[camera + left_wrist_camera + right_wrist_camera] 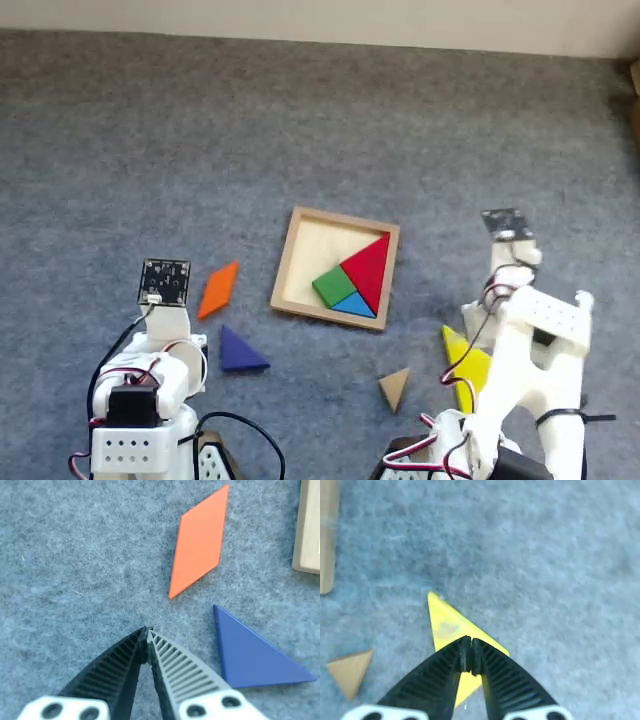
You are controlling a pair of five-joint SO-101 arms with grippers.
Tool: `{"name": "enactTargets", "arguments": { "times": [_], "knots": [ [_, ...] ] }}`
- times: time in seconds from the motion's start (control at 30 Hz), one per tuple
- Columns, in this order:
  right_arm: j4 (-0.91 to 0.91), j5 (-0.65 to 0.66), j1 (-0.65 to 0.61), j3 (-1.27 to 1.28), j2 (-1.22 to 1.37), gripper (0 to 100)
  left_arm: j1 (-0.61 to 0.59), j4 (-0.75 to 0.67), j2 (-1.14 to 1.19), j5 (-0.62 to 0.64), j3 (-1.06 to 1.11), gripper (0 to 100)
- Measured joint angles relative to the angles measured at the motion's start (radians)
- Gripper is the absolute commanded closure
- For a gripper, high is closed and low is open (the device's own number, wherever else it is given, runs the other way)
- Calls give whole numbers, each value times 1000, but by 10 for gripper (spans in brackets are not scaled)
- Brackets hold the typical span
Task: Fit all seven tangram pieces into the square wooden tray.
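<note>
Well, the square wooden tray is sitting in the middle of the fuzzy grey cloth, turned a little. Three flat pieces are lying inside it, toward its near right corner: a big red triangle, a green square and a small light blue triangle, all touching each other. The rest of the tray is showing bare pale wood.

Left of the tray, an orange slanted piece with four sides is lying on the cloth, and a dark blue triangle is lying just nearer than it. Near and right of the tray, a small tan triangle is lying, and a yellow triangle is lying further right, partly under the right arm.

The left arm is sitting folded low at the near left. The left gripper is pointing down at bare cloth beside the orange and dark blue pieces, its ridged fingers pressed together on nothing. The right gripper is hanging over the yellow triangle, its fingers pressed together too.
</note>
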Motion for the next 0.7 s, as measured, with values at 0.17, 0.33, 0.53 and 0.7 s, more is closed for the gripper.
{"name": "enactTargets", "arguments": {
  "times": [0.17, 0.33, 0.53, 0.7],
  "knots": [
    [149, 114, 78, -84, 0, 978, 0, 0, 0, 0, 0, 993],
    [181, 273, 130, -9, 0, 978, 0, 0, 0, 0, 0, 993],
    [180, 391, 175, 94, 0, 978, 0, 0, 0, 0, 0, 993],
    [101, 470, 245, 150, 0, 978, 0, 0, 0, 0, 0, 993]
  ]
}}
